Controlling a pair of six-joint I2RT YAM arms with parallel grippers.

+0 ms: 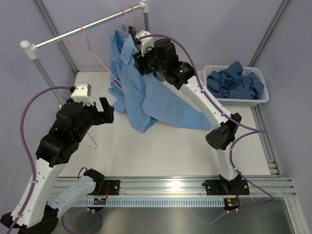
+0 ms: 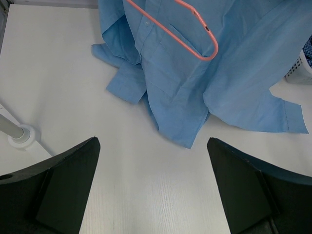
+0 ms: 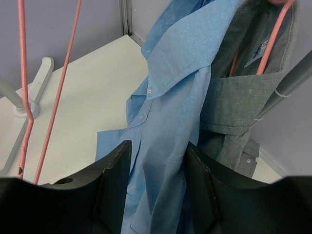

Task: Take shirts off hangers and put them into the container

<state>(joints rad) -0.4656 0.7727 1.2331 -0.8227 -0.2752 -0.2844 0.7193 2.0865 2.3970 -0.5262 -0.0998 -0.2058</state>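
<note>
right pincer (image 3: 158,146) around light blue shirt (image 3: 175,58), left pincer (image 2: 152,142) wide open

Left arm (image 1: 63,136) and right arm (image 1: 202,100) pair white link shells with bulky black joint housings. Purple cables (image 1: 48,89) loop along each. Black bases (image 1: 105,187) bolt to a silver rail (image 1: 165,183) at the bottom of the frame. A white camera block (image 1: 82,91) tops the left wrist.
</note>
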